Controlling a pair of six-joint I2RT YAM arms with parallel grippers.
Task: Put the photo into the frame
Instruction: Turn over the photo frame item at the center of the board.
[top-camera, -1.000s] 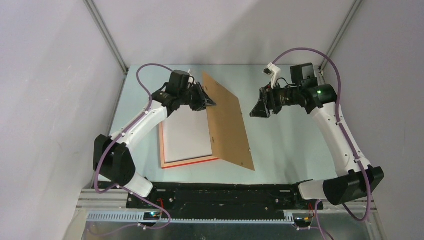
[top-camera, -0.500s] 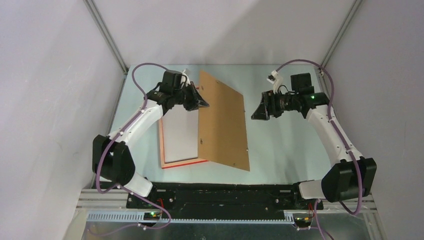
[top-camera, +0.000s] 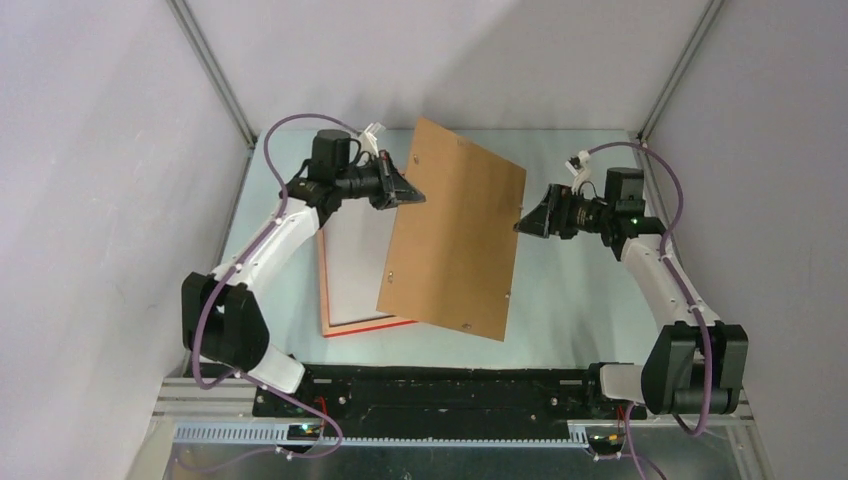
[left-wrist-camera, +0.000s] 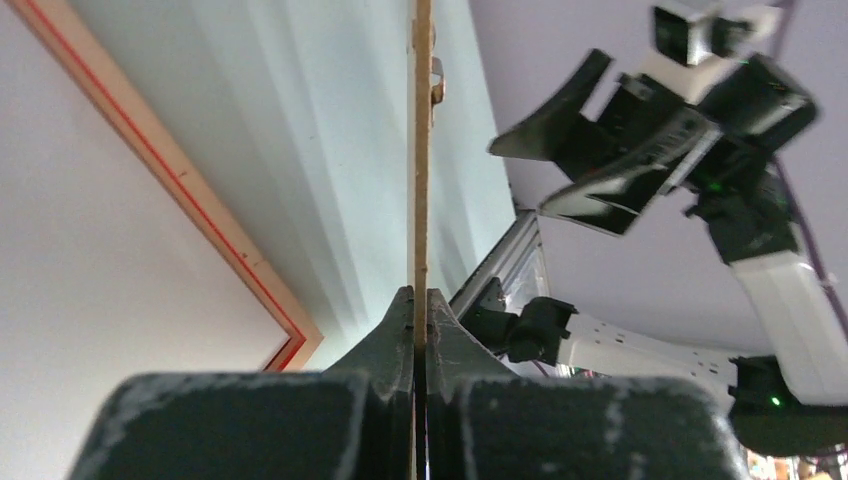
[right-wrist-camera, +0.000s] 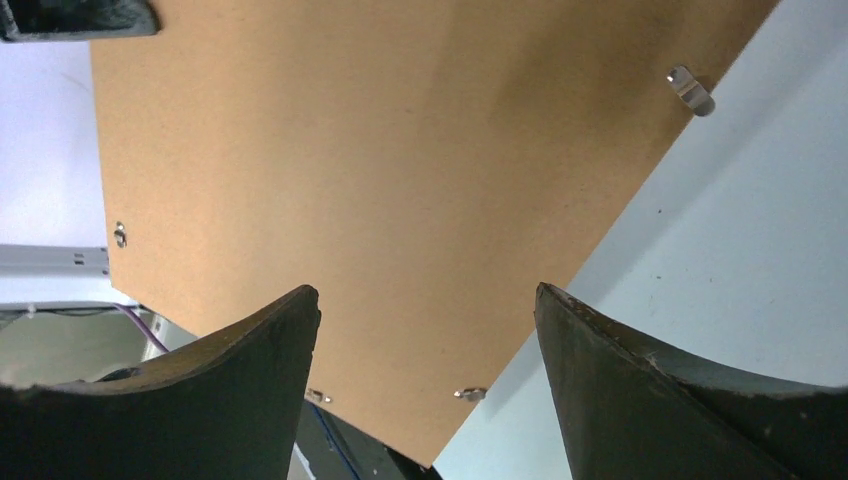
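While our left claw (top-camera: 412, 197) pinches the brown backing board (top-camera: 455, 235) in the air, our right claw (top-camera: 522, 225) stands wide open at its other edge.
Left fingers (left-wrist-camera: 395, 330) press tight on the board's left edge, the thin board edge-on between them in the wrist view. The board hangs tilted above the pale table (top-camera: 570, 290). Right fingers (right-wrist-camera: 250, 350) are spread far apart, holding nothing, tips just beside the board's right edge; we cannot tell whether they touch it. The frame (top-camera: 360, 327) lies flat on the table left of centre, red border showing, its right part hidden under the board. A plain white rectangle (top-camera: 355, 270) fills it; we cannot tell whether that is the photo.
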